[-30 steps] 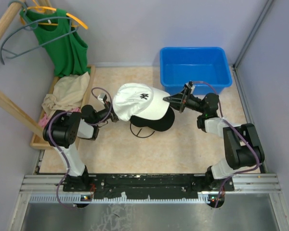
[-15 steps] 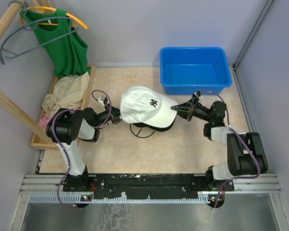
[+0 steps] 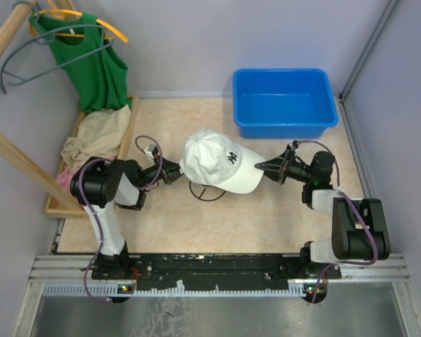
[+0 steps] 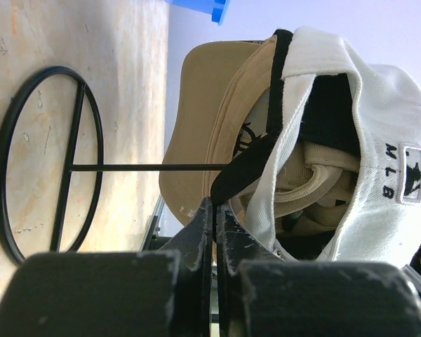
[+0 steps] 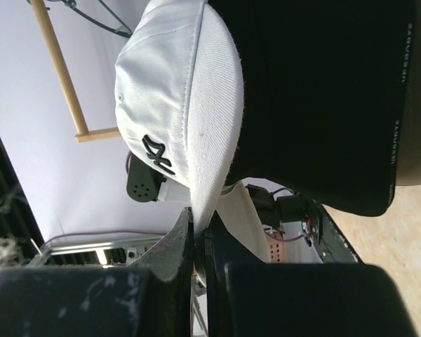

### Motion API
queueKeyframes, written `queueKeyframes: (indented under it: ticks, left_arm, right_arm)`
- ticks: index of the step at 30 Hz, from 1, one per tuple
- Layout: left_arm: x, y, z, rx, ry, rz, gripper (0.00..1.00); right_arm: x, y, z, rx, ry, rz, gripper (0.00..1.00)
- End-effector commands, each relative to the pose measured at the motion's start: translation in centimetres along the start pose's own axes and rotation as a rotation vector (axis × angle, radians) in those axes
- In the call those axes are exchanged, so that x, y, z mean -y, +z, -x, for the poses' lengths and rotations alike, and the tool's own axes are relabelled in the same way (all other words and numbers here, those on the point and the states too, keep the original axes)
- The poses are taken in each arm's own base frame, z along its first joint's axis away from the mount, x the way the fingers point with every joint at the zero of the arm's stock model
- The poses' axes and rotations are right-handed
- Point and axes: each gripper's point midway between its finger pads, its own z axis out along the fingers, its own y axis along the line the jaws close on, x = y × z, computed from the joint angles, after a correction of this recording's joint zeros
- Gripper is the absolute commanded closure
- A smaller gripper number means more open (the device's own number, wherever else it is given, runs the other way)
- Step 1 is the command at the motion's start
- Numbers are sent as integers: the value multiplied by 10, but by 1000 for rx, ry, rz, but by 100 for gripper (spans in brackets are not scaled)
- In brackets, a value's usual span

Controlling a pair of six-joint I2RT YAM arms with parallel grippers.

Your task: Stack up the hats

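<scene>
Stacking is looking close to done. In the top view the white cap (image 3: 217, 163) is lying over the pile at the middle of the counter (image 3: 196, 225), well apart from the blue bin (image 3: 284, 105) at the far right corner. The left hand (image 3: 174, 171) is touching the cap's back edge and the right hand (image 3: 261, 167) is meeting the brim tip, so the cap is spanning between them. From above, only this cap is showing, and it is hiding whatever lies beneath.

The left wrist view is opening that up. The white cap is sitting outermost, with a black cap (image 4: 323, 116) and a tan cap (image 4: 203, 119) nested inside, all perching on a wire stand (image 4: 126, 167) whose ring is resting on the counter. The left hand's jaws are pressing fully together on a dark-lined bit of the rear rim. Whether they are catching only the white cap is hard to tell.

The right wrist view is showing the right hand's jaws pinching the edge of the white brim, with the black brim lying just beneath.

The next move is probably calling for both hands to let go and back away without dragging the cap off the pile.
</scene>
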Motion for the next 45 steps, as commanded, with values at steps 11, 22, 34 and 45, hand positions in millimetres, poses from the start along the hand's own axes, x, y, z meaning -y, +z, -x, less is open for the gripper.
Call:
queueKeyframes:
  ticks: [11,22,34,45]
  left_arm:
    - [-15,-10,-9,-9,26,0,100]
    - [-18,-14,-9,-4,15,9,100]
    - [-16,-11,-6,-13,20,21,100]
    - [-13,-9,-5,-15,33,23,100]
  right_arm:
    - [37,-13,24,29,7,-48,100]
    - [70,-20,35,57,65,-50,100]
    - [108,-26,50,74,-13,-211,100]
    - [98,-19,79,118,-139,-345,91]
